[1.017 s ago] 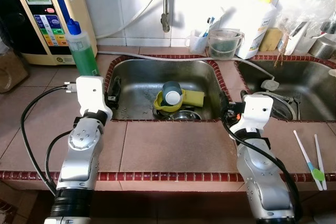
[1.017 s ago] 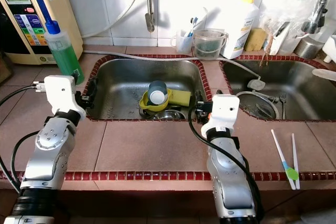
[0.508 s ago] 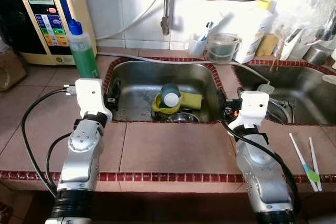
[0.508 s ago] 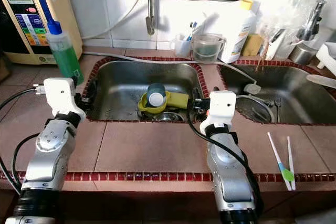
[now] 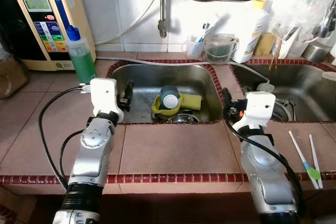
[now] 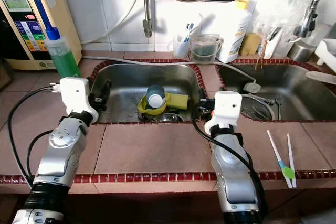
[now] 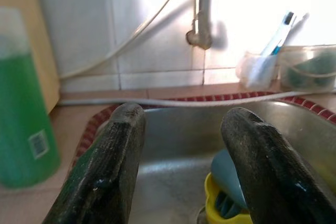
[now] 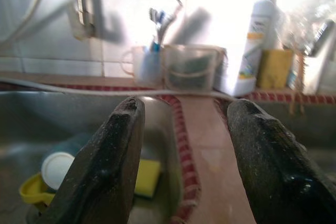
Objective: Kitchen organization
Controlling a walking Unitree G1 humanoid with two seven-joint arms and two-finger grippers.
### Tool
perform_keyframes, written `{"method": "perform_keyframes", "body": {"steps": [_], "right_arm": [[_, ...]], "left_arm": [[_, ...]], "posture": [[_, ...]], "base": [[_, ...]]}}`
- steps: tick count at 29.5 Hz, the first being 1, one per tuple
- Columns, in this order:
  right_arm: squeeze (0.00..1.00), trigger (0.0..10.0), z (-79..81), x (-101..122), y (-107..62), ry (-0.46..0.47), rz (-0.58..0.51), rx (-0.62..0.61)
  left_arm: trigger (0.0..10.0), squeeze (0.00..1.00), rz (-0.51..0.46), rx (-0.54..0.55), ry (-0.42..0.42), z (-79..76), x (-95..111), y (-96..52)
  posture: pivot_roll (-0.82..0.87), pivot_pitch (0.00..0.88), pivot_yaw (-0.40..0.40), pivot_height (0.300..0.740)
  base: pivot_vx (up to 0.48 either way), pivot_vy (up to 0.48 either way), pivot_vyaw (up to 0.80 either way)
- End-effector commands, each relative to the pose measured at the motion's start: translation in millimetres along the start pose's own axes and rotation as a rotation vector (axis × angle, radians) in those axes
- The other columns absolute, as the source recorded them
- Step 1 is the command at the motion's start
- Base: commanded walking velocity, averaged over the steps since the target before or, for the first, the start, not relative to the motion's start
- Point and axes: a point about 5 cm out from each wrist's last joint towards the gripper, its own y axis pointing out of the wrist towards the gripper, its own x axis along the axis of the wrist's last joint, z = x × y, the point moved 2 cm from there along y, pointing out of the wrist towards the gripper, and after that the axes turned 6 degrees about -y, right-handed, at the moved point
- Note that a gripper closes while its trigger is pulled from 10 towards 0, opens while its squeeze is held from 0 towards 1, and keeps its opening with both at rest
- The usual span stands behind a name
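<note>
The left sink (image 5: 140, 76) holds a grey-blue cup (image 5: 169, 97) lying in a yellow bowl (image 5: 159, 109), a yellow sponge (image 5: 193, 100) and a metal bowl (image 5: 184, 118). My left gripper (image 5: 125, 91) hangs open over the sink's left rim, pointing level toward the back wall; the left wrist view has the cup (image 7: 227, 174) past its fingers (image 7: 107, 171). My right gripper (image 5: 227, 108) is open over the tiled divider between the two sinks. In the right wrist view, its fingers (image 8: 113, 161) frame the sponge (image 8: 147, 178) and the divider.
A green soap bottle (image 5: 81, 56) and a water machine (image 5: 44, 19) stand at the back left. A tap (image 5: 163, 9), toothbrush cup (image 5: 195, 46), clear jug (image 5: 219, 49) and white bottle (image 5: 253, 30) line the wall. Two white utensils (image 5: 305, 153) lie in front of the right sink (image 5: 307, 85).
My left gripper has moved right, from the counter beside the sink to over its left rim. The right arm has barely shifted. The camera has tilted slightly.
</note>
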Motion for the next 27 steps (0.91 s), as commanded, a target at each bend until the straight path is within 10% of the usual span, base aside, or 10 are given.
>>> {"method": "perform_keyframes", "body": {"steps": [1,27], "right_arm": [[0.0,10.0,-5.7,4.7,-1.0,-0.004,-0.022,-0.025],[0.0,10.0,-22.5,5.9,-16.4,-0.019,-0.019,-0.133]], "left_arm": [[10.0,0.0,-0.011,-0.017,-0.004,-2.9,3.6,3.9],[10.0,0.0,0.031,-0.116,-0.022,-21.4,-7.6,14.1]], "posture": [[-0.18,0.0,0.073,0.74],[-0.28,0.002,0.151,0.74]], "base": [[0.0,0.0,0.0],[0.0,0.0,0.0]]}}
